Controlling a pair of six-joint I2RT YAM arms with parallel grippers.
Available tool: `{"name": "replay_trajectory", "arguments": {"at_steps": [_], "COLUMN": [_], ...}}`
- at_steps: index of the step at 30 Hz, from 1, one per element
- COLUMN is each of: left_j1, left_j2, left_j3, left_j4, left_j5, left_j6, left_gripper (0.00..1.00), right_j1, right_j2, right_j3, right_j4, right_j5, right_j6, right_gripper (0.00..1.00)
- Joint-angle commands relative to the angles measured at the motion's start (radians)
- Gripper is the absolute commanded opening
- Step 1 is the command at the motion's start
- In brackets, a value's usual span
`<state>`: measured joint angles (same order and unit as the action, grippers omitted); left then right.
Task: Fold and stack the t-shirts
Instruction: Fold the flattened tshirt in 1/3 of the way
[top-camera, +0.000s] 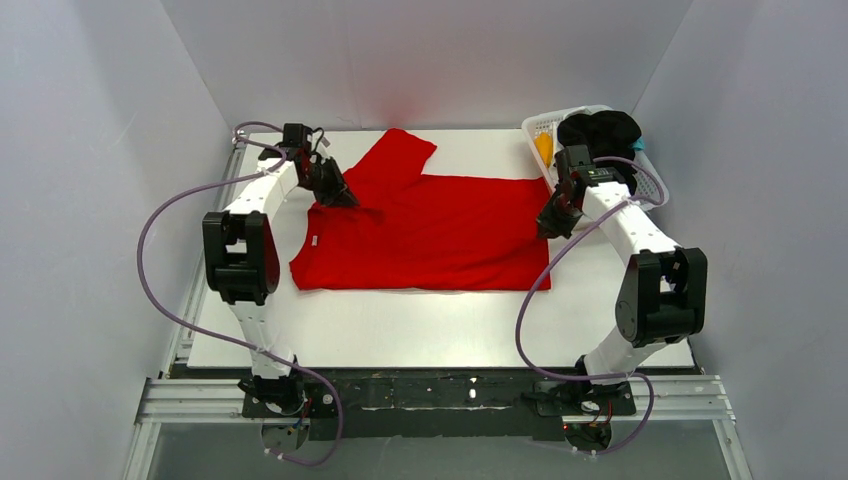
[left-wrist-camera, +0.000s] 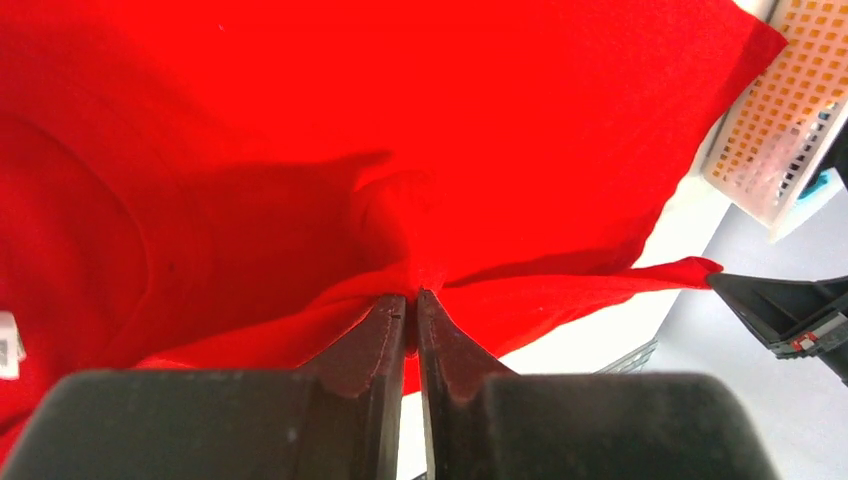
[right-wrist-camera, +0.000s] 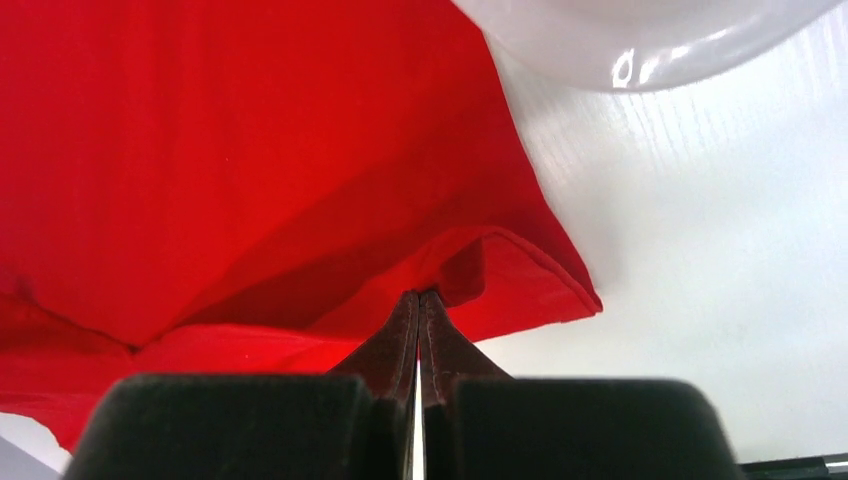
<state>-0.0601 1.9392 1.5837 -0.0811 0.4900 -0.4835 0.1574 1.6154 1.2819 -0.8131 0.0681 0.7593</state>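
red t-shirt (top-camera: 430, 235) flat on table (top-camera: 400, 330), collar left | L gripper (left-wrist-camera: 410, 297) jaws pinch far-left shoulder fold | R gripper (right-wrist-camera: 418, 293) jaws pinch right hem edge | you grip both ends, prob. to fold far side toward near

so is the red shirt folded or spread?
Spread: red t-shirt lies mostly flat, far sleeve out; left gripper and right gripper pinch its edges.

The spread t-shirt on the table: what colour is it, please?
The t-shirt is bright red; top external view.
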Motion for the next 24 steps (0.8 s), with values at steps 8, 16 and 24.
{"name": "replay_trajectory", "arguments": {"at_steps": [8, 16, 24], "left_j1": [0.018, 0.013, -0.003], "left_j2": [0.096, -0.165, -0.219], "left_j3": [0.335, 0.001, -0.351], "left_j4": [-0.334, -0.196, -0.052], "left_j5": [-0.209, -0.057, -0.006], "left_j6": [0.046, -0.068, -0.129], "left_gripper": [0.98, 0.98, 0.98], "right_j1": [-0.015, 0.007, 0.191], "right_j2": [0.006, -0.149, 0.076], "right_j3": [0.158, -0.045, 0.021], "right_j4": [-0.059, 0.095, 0.194], "right_j5": [0.187, -0.024, -0.147], "right_j6": [0.02, -0.084, -0.207], "right_gripper": [0.71, 0.84, 0.85]}}
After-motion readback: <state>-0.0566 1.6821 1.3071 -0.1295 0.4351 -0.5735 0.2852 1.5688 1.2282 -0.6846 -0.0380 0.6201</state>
